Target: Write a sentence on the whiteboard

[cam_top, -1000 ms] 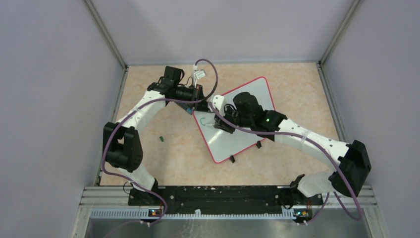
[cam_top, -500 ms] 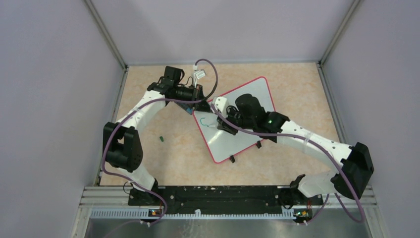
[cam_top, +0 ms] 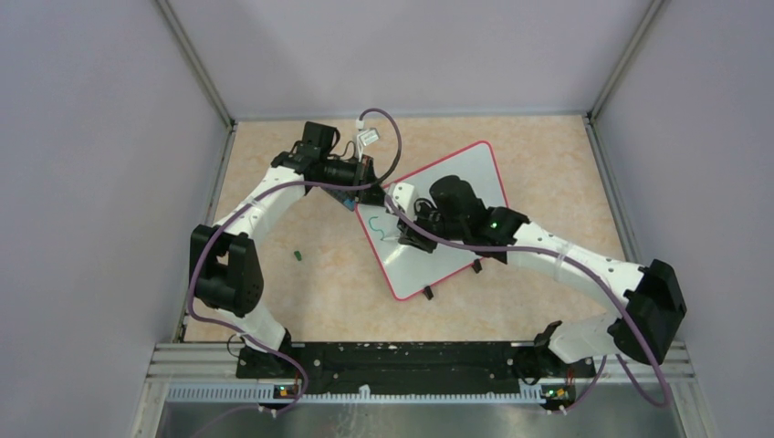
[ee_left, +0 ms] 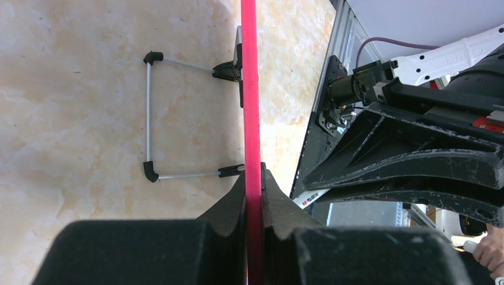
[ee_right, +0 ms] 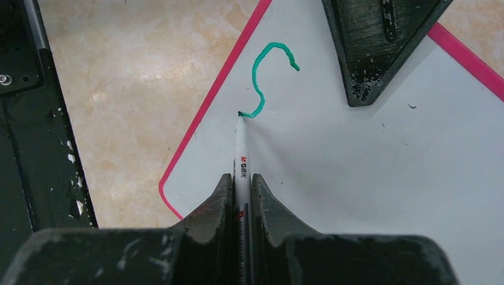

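The whiteboard [cam_top: 456,205], white with a red-pink rim, lies tilted on the table. My left gripper [cam_top: 372,193] is shut on its rim [ee_left: 252,119] at the far left corner. My right gripper [cam_top: 411,234] is shut on a white marker [ee_right: 241,160] whose green tip touches the board [ee_right: 368,154]. A green S-shaped stroke [ee_right: 264,77] runs up from the tip; it also shows in the top view [cam_top: 378,228]. The left gripper's finger [ee_right: 371,47] shows at the top of the right wrist view.
A small green cap [cam_top: 298,255] lies on the table left of the board. Black feet [cam_top: 427,293] stick out at the board's near edge; a wire stand [ee_left: 148,116] shows under it. A dark plate with blue [cam_top: 345,196] lies under the left gripper. Grey walls enclose the table.
The right gripper has drawn the marker over the board near its left corner; the green stroke has grown into an S-shaped curve. The left arm has not moved.
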Available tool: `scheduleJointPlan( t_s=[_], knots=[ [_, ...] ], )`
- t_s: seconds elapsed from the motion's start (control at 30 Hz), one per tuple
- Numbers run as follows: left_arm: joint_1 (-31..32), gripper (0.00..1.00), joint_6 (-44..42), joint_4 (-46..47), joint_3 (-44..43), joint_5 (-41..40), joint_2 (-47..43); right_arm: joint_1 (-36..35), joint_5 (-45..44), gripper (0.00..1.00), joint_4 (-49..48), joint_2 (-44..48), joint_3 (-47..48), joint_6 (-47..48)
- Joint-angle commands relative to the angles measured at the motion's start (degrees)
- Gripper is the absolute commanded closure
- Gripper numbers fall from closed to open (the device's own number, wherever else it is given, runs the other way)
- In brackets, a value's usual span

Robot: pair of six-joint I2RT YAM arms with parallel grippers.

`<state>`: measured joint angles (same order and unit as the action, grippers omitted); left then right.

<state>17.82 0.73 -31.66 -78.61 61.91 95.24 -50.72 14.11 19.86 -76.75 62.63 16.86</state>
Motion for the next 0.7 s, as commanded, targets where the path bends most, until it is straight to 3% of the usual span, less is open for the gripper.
scheduleJointPlan(
  t_s=[0.0, 0.27, 0.67],
  knots=[
    [0.9, 1.0, -0.9, 1.5, 0.3, 3.2, 0.0, -1.0, 0.1, 1.0, -1.2, -2.2, 2.5, -0.2],
    [0.9, 1.0, -0.9, 1.5, 0.3, 3.2, 0.1, -1.5, 1.3, 1.0, -1.4, -3.1, 4.8, -1.0],
    [1.0, 1.0, -0.9, 1.6, 0.7, 3.2, -0.3, 1.7, 3.4, 1.0, -0.3, 3.0, 4.4, -2.7]
  ],
)
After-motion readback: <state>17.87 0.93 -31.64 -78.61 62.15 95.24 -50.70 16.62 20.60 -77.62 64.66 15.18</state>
